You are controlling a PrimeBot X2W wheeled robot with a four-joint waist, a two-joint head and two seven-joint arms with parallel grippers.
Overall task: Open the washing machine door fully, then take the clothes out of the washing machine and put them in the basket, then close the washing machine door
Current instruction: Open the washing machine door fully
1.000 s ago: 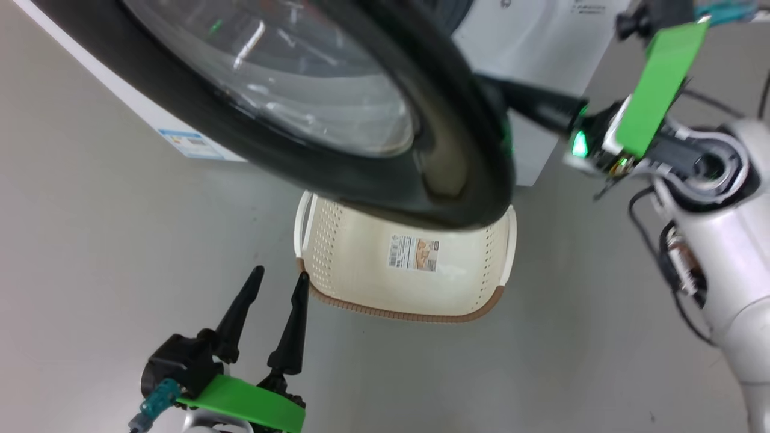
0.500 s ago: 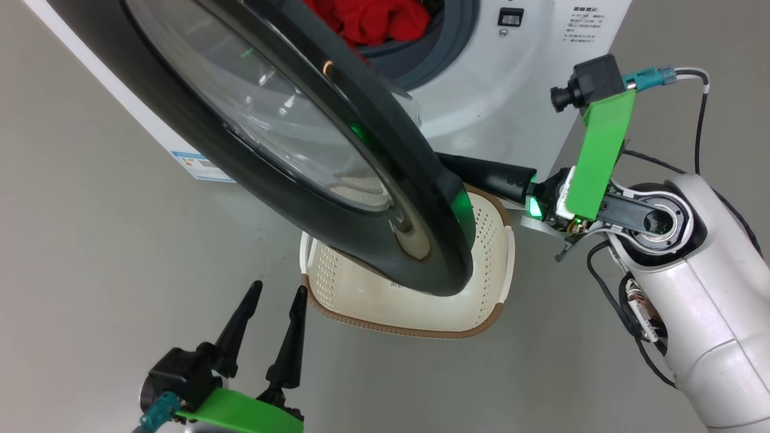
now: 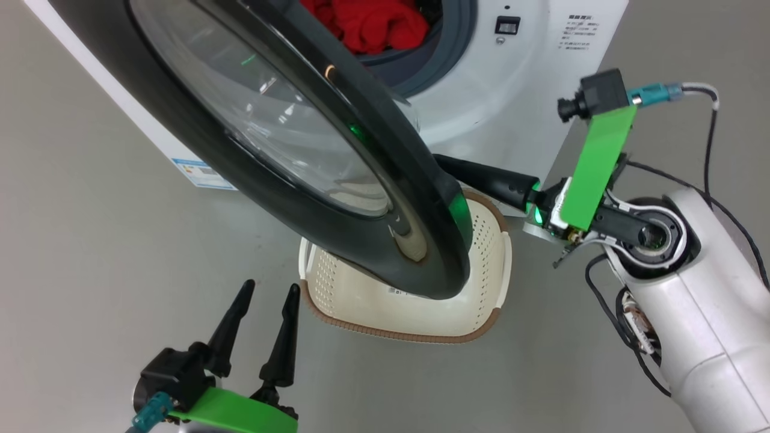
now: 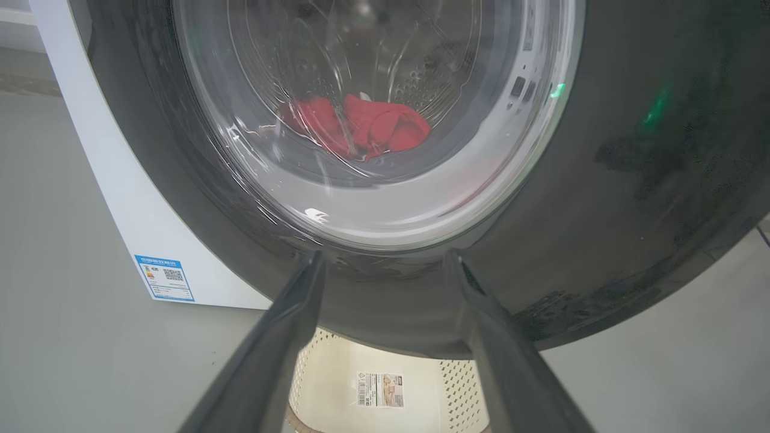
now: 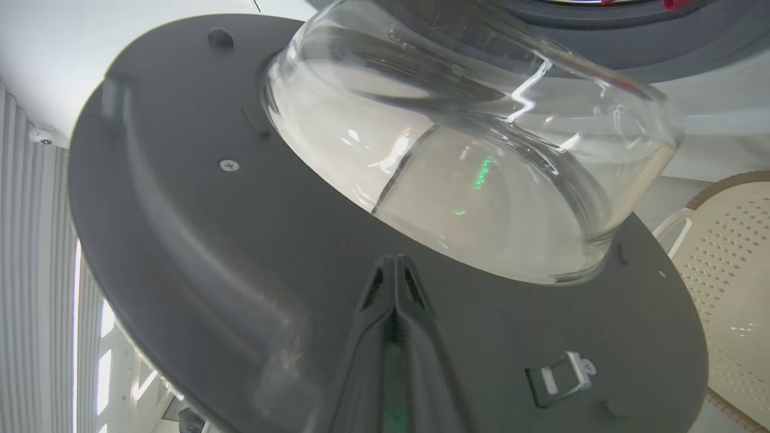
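Here, glossy round black door [image 3: 301, 216], right end effector [image 5: 395, 264] clenched, left end effector [image 3: 271, 285] splayed.

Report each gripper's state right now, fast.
Left gripper: open, holding nothing.
Right gripper: shut, holding nothing, its tips at the inner face of the washing machine door.

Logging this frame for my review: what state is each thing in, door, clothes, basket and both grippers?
washing machine door: partly open, swung out above the basket.
clothes: inside the washing machine.
basket: upright on the floor, no clothes seen inside.
left gripper: open, empty.
right gripper: shut, tips by the door's inner face.
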